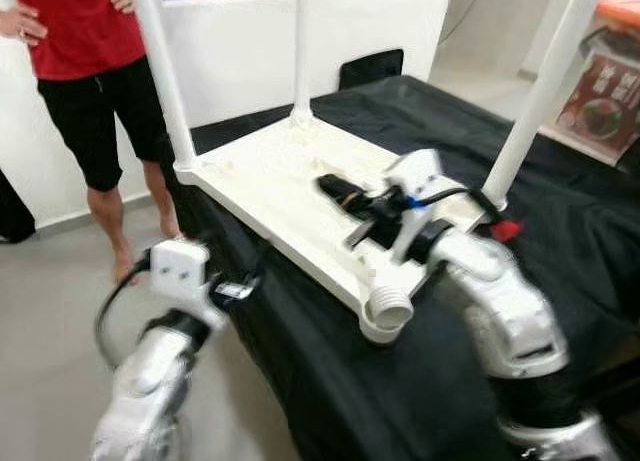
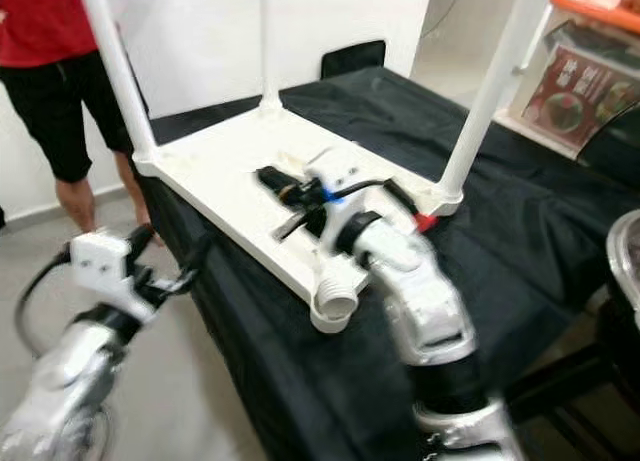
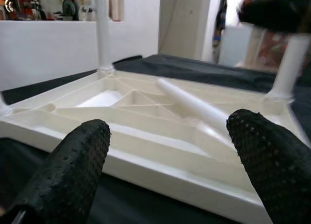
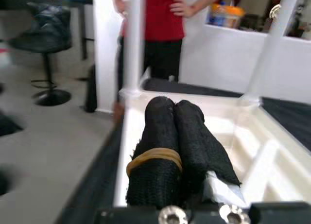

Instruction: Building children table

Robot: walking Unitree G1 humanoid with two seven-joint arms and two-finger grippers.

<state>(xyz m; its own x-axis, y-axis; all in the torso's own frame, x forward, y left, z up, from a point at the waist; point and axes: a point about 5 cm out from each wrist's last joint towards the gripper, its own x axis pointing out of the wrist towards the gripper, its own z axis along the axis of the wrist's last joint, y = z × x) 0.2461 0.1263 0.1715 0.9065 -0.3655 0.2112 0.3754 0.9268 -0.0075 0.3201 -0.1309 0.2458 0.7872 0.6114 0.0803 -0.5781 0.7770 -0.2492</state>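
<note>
Three legs stand on the upturned tabletop (image 1: 262, 186). My right gripper (image 4: 176, 118), fingers pressed together, moves above it; my left gripper (image 3: 170, 151), spread, faces its edge. Next: seat the loose leg (image 3: 192, 103) in the empty socket (image 1: 389, 308).

Left gripper (image 3: 167, 158): two black textured fingers (image 3: 73, 170) spread wide apart, holding nothing.
Upturned white table (image 3: 146, 131): ribbed underside, beyond the fingers on black cloth (image 3: 204, 68).
Loose leg (image 3: 192, 105): lying across the ribs, toward 1 o'clock.
Fitted legs (image 3: 102, 29): upright at 11 and 2 o'clock.
</note>
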